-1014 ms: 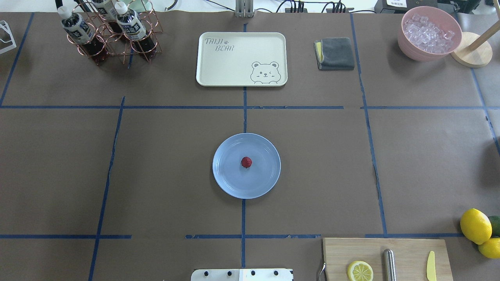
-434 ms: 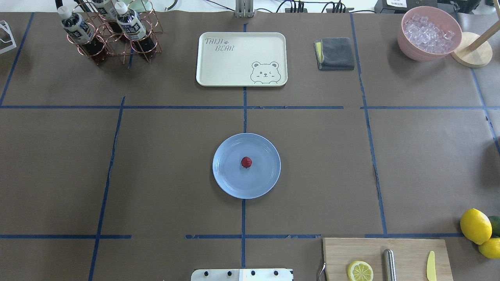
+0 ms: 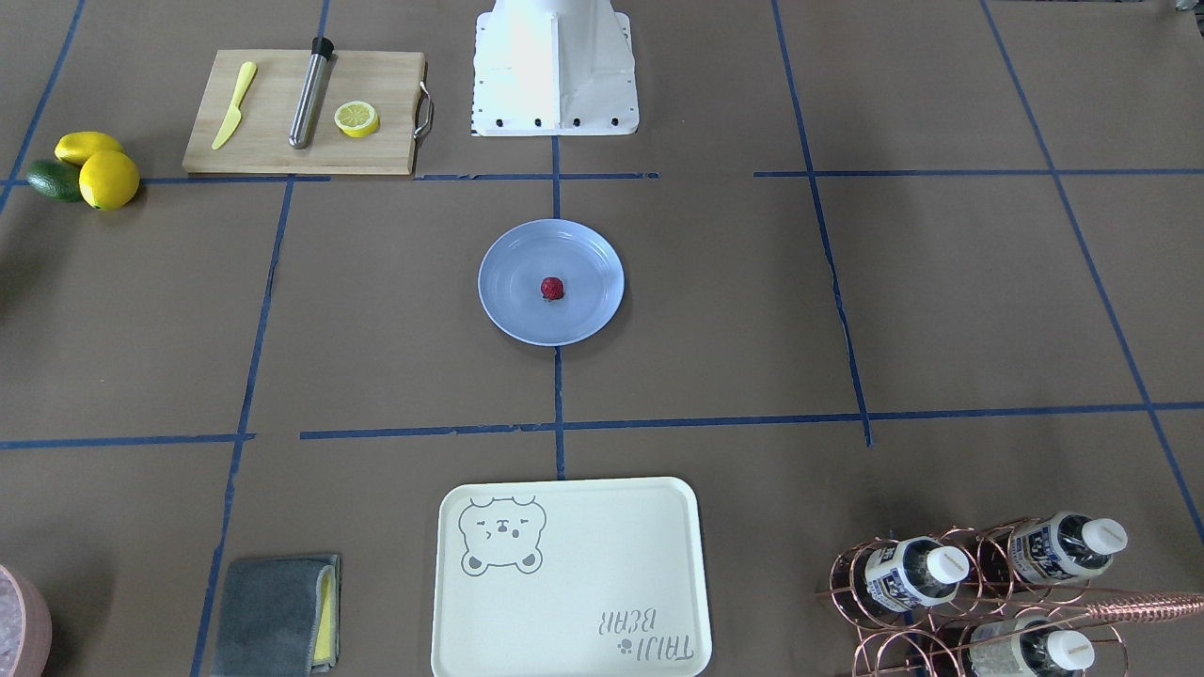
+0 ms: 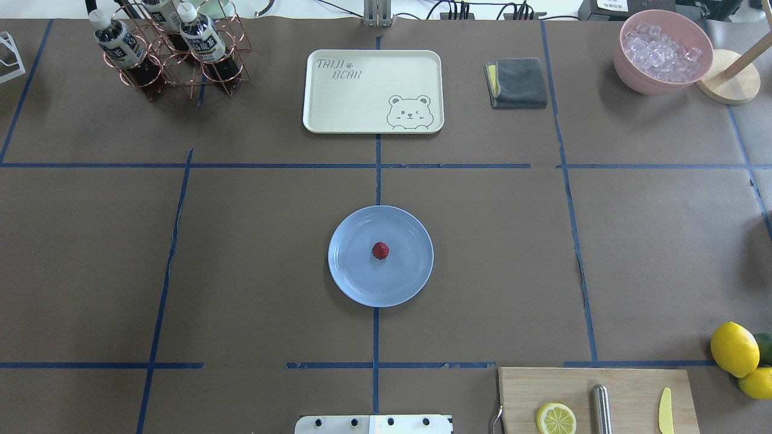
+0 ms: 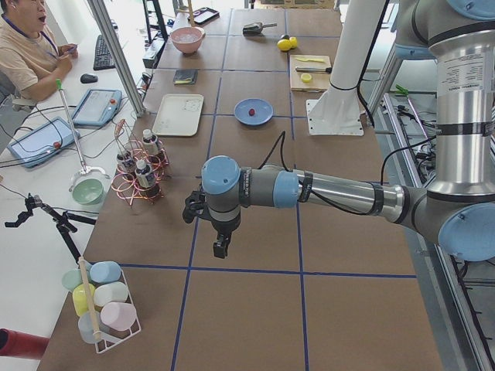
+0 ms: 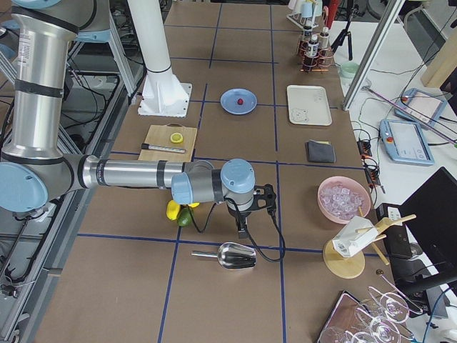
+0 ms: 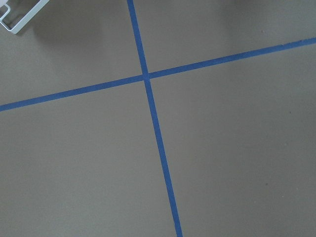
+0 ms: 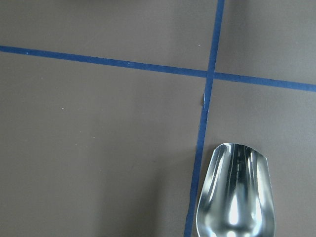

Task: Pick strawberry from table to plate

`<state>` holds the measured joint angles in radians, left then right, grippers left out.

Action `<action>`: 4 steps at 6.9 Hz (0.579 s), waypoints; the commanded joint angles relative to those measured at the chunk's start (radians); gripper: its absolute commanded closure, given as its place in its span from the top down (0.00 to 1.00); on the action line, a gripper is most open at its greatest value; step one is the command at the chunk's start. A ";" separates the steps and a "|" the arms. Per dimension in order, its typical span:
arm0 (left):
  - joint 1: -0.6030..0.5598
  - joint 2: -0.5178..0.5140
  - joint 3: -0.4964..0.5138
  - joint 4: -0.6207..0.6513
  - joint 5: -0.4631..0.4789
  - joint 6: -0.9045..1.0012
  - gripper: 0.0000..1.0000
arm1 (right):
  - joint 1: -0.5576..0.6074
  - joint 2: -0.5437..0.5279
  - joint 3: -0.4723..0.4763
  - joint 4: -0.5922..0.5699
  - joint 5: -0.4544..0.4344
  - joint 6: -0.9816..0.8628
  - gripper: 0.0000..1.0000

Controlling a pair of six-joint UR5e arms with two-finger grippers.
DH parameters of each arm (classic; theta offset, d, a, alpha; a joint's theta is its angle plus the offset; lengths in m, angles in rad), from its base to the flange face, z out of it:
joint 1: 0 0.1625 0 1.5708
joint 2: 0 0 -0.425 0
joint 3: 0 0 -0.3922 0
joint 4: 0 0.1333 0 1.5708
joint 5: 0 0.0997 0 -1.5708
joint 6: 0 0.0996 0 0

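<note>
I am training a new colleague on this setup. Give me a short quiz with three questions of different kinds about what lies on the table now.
1. True or false: the strawberry lies on the blue plate.
2. Which things lie on the cutting board together with the lemon half?
A) a steel cylinder and a yellow knife
B) a fork and a spoon
C) a pair of scissors
3. Fill in: the pink bowl holds ____.

Key: 1 true; 2 A; 3 ice cubes.
</note>
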<state>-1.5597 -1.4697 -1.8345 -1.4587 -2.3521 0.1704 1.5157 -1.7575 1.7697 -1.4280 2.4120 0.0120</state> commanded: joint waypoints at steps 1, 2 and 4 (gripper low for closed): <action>0.000 0.000 0.000 -0.002 -0.003 0.000 1.00 | -0.034 0.000 0.058 -0.088 -0.001 -0.003 1.00; 0.000 0.000 0.000 -0.002 -0.003 0.000 1.00 | -0.037 -0.002 0.075 -0.123 -0.001 -0.016 1.00; 0.000 0.000 0.011 -0.008 -0.004 0.000 1.00 | -0.038 -0.002 0.076 -0.121 -0.001 -0.018 1.00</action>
<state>-1.5601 -1.4696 -1.8295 -1.4618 -2.3556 0.1703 1.4795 -1.7592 1.8419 -1.5435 2.4114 -0.0040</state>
